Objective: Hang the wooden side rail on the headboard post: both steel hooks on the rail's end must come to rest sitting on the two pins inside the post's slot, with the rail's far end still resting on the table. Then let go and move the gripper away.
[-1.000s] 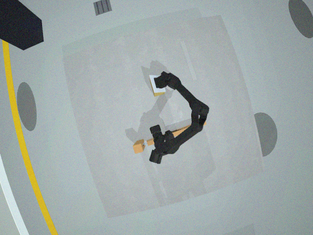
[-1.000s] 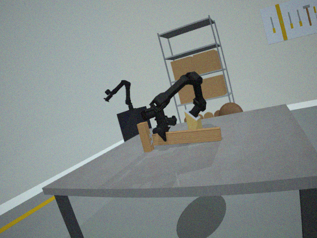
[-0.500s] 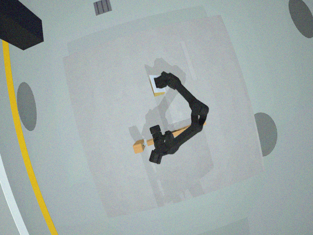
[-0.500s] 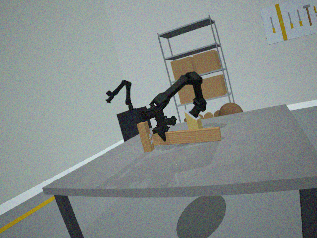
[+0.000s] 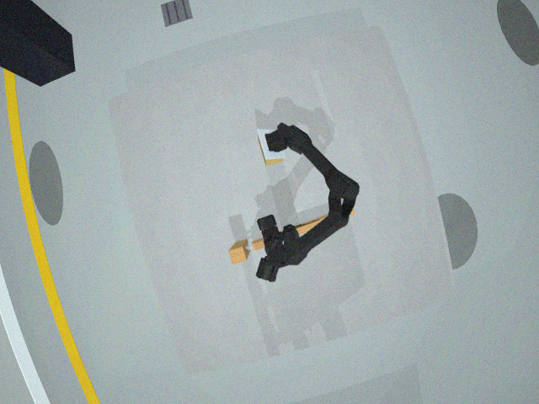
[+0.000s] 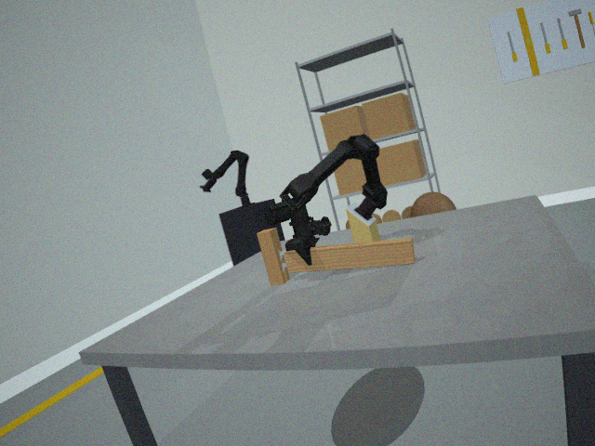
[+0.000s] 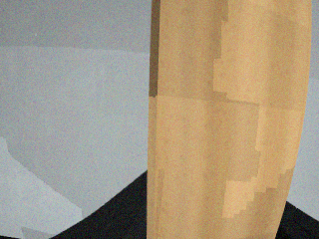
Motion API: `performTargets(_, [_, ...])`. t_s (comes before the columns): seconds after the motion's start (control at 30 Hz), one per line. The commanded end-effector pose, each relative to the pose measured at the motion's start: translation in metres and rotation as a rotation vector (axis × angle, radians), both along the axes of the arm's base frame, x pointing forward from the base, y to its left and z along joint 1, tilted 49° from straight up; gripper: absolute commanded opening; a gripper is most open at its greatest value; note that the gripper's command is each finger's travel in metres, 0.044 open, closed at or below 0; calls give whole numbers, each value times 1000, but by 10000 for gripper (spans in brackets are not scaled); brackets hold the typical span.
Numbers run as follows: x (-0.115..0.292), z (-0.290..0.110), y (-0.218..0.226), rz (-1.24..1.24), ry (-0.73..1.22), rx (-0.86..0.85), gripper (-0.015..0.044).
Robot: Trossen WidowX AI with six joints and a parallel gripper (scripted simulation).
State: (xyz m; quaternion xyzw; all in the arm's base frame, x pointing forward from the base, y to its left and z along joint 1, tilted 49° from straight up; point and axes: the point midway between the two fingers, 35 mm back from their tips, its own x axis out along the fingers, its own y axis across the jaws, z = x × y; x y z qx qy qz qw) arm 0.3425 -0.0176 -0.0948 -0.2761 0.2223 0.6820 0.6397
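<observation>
The wooden side rail [image 6: 352, 255] lies lengthwise on the table, its far end resting on the top. Its near end meets the short upright wooden headboard post [image 6: 272, 256], with steel hooks [image 6: 284, 264] at the joint; I cannot tell whether they sit on the pins. My gripper [image 6: 303, 252] is shut on the rail close to the post end. From above, the rail [image 5: 304, 228] is partly hidden by the arm, with the gripper [image 5: 272, 243] over the rail. In the wrist view the rail [image 7: 226, 119] runs up the frame right of the middle.
The arm's base stands on a white-topped wooden block [image 6: 363, 224] behind the rail. A second dark arm on a black box [image 6: 243, 230] stands beyond the table. A shelf with cardboard boxes [image 6: 372, 138] is at the back wall.
</observation>
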Motion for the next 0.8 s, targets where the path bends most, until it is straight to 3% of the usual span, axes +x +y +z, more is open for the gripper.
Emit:
performTargets(0.0, [2, 0, -4, -4, -12, -5, 0])
performTargets(0.77, [2, -1, -7, -4, -12, -5, 0])
